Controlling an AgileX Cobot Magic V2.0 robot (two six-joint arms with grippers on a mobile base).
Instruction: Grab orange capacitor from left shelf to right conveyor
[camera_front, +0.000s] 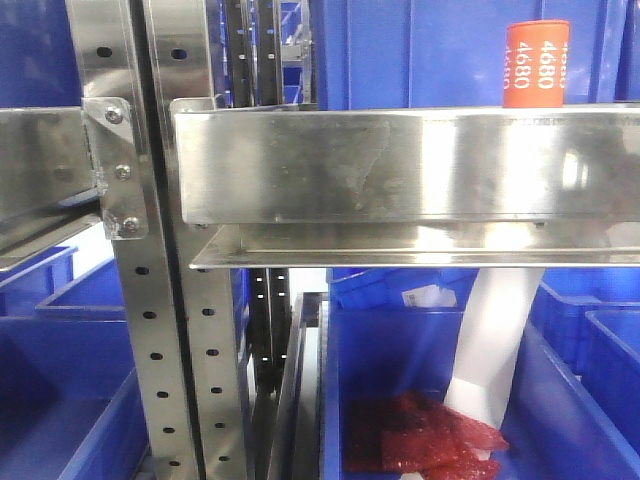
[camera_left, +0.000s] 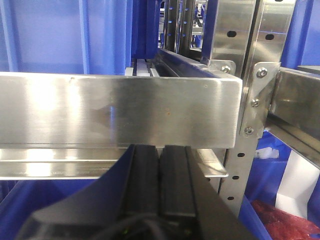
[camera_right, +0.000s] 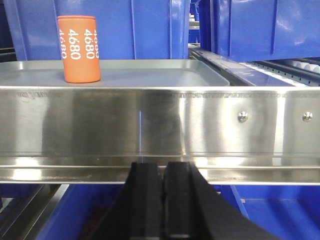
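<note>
While the orange capacitor (camera_right: 79, 48) stands upright on the grey tray (camera_right: 160, 75) of the left shelf (camera_front: 135, 300), the left claw (camera_left: 160, 185) and right claw (camera_right: 162, 200) hang clenched and empty below its rail (camera_right: 150, 125), so grasping it and carrying it to the right conveyor are not yet begun.

Orange capacitor (camera_right: 79, 49), white "4680" print; blue bins (camera_front: 430, 50); silver shelf (camera_front: 400, 165)

The base of the orange capacitor (camera_front: 536, 65) is hidden behind the left shelf (camera_front: 400, 165) rail in the front view.
</note>
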